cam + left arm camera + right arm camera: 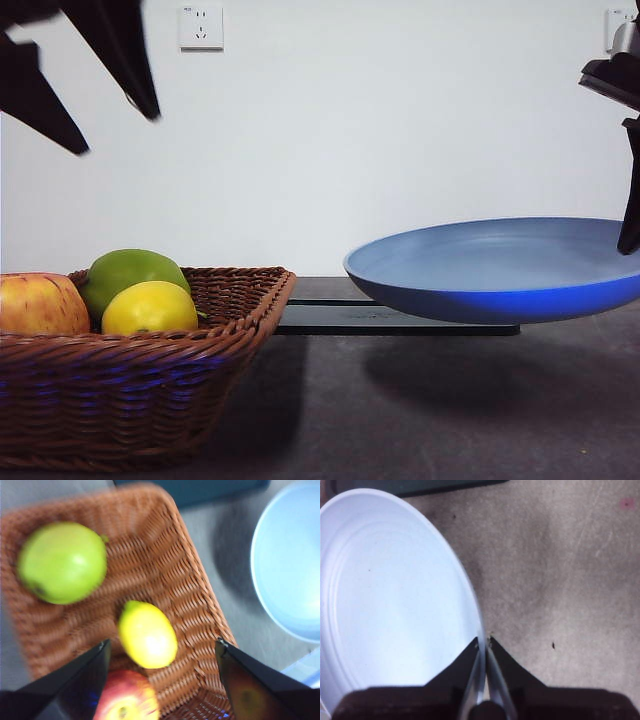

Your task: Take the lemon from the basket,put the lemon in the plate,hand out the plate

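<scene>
A small, round, bright yellow lemon (pixel 149 308) lies inside a brown woven wicker basket (pixel 140 400) with flaring sides and a braided rim, which sits on the surface. In the left wrist view the lemon (pixel 147 634) rests on the basket's woven floor (pixel 165 570). A wide, shallow, matte light-blue plate (pixel 480 270) with nothing on it is lifted off the surface, slightly tilted, well apart from the basket.

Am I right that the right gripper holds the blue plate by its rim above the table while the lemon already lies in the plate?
Not quite: the lemon lies in the basket beneath the open left gripper, as the left wrist view shows. The right gripper does hold the plate by its rim, lifted.
</scene>
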Robot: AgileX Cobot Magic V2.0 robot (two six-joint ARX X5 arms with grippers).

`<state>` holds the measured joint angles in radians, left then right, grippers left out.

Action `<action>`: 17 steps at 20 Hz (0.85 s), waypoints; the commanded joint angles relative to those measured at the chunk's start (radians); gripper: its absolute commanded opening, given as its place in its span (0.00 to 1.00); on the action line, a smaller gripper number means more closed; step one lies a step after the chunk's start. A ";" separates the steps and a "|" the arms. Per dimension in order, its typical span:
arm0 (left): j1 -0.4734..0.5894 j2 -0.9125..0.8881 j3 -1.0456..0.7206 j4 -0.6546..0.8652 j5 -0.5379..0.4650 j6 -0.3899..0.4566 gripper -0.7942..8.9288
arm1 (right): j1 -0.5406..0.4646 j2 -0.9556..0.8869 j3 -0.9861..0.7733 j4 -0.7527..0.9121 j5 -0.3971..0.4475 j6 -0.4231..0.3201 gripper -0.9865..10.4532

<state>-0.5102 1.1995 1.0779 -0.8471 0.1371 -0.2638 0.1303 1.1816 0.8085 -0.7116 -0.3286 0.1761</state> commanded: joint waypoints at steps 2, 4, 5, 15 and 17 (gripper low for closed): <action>-0.058 0.130 0.057 -0.012 -0.009 -0.023 0.46 | 0.000 0.005 0.022 -0.002 -0.003 0.004 0.09; -0.080 0.192 0.058 -0.004 -0.015 -0.037 0.46 | 0.000 0.005 0.022 -0.006 -0.003 -0.003 0.09; -0.088 0.222 0.058 -0.005 -0.038 -0.053 0.46 | 0.000 0.005 0.022 -0.007 -0.003 -0.007 0.09; -0.100 0.425 0.058 0.022 -0.085 -0.085 0.46 | 0.000 0.005 0.022 -0.008 -0.005 -0.020 0.09; -0.105 0.435 0.058 0.043 -0.085 -0.075 0.46 | 0.000 0.005 0.022 -0.008 -0.005 -0.021 0.09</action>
<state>-0.6033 1.6199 1.1202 -0.8093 0.0544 -0.3412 0.1295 1.1816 0.8085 -0.7277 -0.3286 0.1635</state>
